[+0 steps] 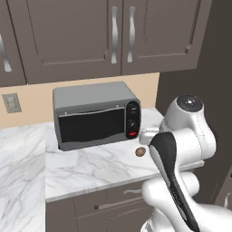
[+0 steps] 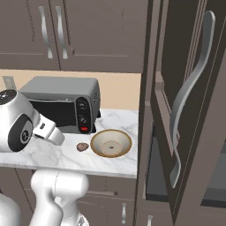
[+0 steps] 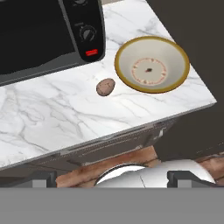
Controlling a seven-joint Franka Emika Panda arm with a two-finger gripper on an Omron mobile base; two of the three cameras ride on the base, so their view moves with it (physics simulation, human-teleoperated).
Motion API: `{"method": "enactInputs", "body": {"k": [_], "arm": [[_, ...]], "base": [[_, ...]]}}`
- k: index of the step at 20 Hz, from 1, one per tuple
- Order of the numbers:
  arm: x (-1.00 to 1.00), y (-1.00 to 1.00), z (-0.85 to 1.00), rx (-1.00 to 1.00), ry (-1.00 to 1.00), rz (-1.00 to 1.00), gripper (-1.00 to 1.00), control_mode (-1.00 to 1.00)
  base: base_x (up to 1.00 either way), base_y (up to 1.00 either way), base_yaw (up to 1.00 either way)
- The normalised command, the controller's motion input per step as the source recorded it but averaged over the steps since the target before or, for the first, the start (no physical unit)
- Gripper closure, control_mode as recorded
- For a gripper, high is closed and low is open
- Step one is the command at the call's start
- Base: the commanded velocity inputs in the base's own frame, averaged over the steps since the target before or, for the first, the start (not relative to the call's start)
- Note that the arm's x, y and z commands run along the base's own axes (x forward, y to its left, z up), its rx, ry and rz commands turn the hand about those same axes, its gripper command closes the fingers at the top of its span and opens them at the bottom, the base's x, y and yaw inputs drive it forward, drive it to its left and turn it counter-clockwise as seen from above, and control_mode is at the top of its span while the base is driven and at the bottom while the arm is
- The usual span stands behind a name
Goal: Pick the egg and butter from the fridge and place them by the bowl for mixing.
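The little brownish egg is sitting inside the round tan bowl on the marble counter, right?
Not quite. The little brownish egg lies on the white marble counter beside the round tan bowl, not inside it. The hand view shows a gap between them; the bowl holds nothing.

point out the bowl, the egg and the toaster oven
bowl (image 3: pixel 175 81), hand view, on its inner wall at the lower right
egg (image 3: pixel 105 86), hand view, middle of its brownish top
toaster oven (image 1: pixel 90 124), left base view, on the dark glass door
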Motion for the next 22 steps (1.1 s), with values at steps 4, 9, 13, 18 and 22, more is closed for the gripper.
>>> {"method": "enactInputs", "body": {"k": [4,9,13,18,22], "arm": [[-0.47,0.00,0.45,0.01,0.00,0.06,-1.00,-1.00],[-0.42,-0.01,0.38,0.02,-0.07,-0.01,-1.00,-1.00],[-0.03,0.00,0.02,0.00,-0.08,-0.01,-1.00,-1.00],[0.00,0.00,0.00,0.00,0.00,0.00,-1.00,1.00],[0.00,0.00,0.00,0.00,0.00,0.00,-1.00,1.00]], "base": [[0.00,0.00,0.00],[0.00,0.00,0.00],[0.00,0.00,0.00],[-0.28,0.00,0.00],[-0.84,0.00,-0.02]]}}
